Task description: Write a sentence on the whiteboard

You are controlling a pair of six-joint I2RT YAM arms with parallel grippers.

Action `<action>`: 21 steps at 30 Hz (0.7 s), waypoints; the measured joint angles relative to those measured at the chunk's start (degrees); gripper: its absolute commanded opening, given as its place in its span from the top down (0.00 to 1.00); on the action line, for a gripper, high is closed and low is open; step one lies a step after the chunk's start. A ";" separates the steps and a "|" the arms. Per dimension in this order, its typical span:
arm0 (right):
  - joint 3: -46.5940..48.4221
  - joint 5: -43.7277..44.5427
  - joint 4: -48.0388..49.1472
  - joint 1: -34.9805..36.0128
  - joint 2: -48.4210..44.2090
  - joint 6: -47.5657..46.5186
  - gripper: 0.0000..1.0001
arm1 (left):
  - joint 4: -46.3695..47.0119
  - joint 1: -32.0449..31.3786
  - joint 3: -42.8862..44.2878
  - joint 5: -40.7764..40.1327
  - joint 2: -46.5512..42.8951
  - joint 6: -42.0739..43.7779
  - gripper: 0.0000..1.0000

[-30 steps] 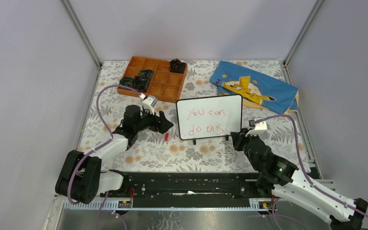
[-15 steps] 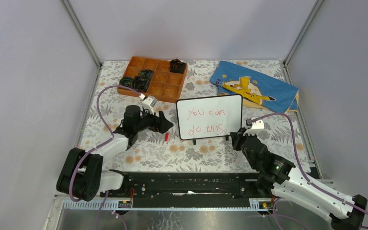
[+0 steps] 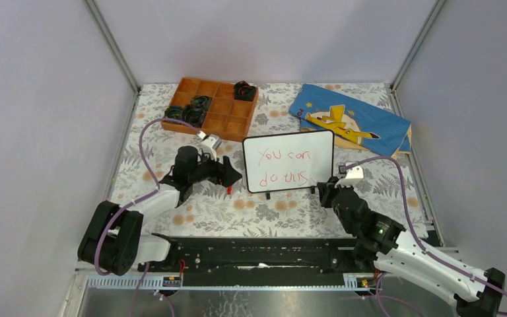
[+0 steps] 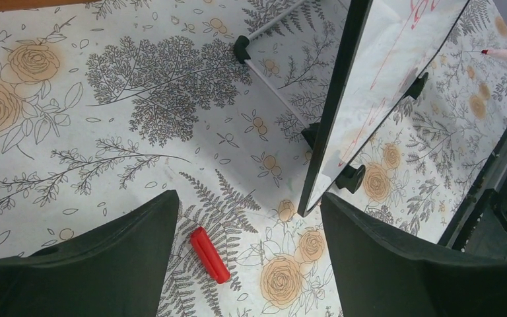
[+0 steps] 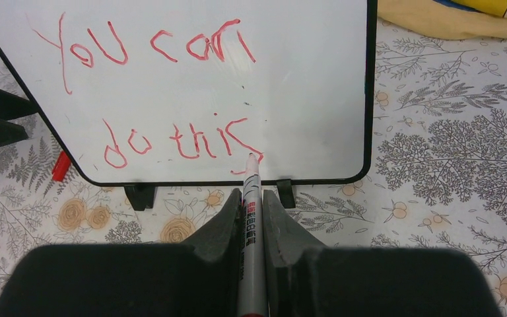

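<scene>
Flower-printed cloth covers the desk (image 3: pixel 264 211), with grey walls closing in on three sides. At the middle of it the whiteboard (image 3: pixel 288 162) stands on its two little black feet, leaning back a little, its face turned toward my bases. The sentence (image 3: pixel 284 156) runs across it in thin red strokes, "You can" above "do this".

My right jaws are pinched nearly together on a grey marker (image 5: pixel 249 231), which sticks out straight ahead of them. They sit low, in front of the board's lower right part, just before its right foot. The marker's red tip is held off the board's face, in front of the tail of the last letter of "this".

My left jaws are spread wide and hold nothing. They hang over the desk just beside the board's left edge, apart from it, so that I see the frame edge-on from that wrist. A small red cap (image 4: pixel 209 254) lies on the cloth below the gap between them.

An orange tray (image 3: pixel 211 109) and a blue cloth (image 3: pixel 350 122) lie beyond the board.
</scene>
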 measured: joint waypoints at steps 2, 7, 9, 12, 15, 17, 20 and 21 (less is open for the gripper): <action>0.00 -0.02 -0.02 0.00 -0.55 -0.09 1.00 | 0.00 -0.07 0.00 0.07 0.09 0.11 0.15; 0.00 -0.07 -0.02 0.00 -1.77 -0.15 1.00 | 0.17 -0.50 0.04 1.33 0.57 0.00 0.15; 0.00 -0.09 -0.02 0.02 -1.86 -0.15 1.00 | 0.98 -0.83 0.04 2.80 1.01 -0.68 0.15; 0.00 -0.39 -0.02 0.00 -1.90 -0.15 1.00 | 3.89 -1.25 0.02 5.38 2.51 -2.45 0.16; 0.00 -0.57 -0.15 0.00 -2.47 -0.15 1.00 | 6.08 -1.49 0.02 6.93 4.00 -3.69 0.18; 0.00 -0.83 -0.22 0.00 -3.15 -0.13 1.00 | 7.41 -1.51 0.02 8.20 5.05 -4.68 0.20; 0.00 -1.20 -0.46 0.00 -4.09 -0.11 1.00 | 11.56 -1.51 0.04 10.82 7.41 -6.58 0.23; 0.00 -1.44 -0.57 0.00 -4.39 -0.11 1.00 | 12.63 -1.51 0.04 11.41 8.07 -7.17 0.24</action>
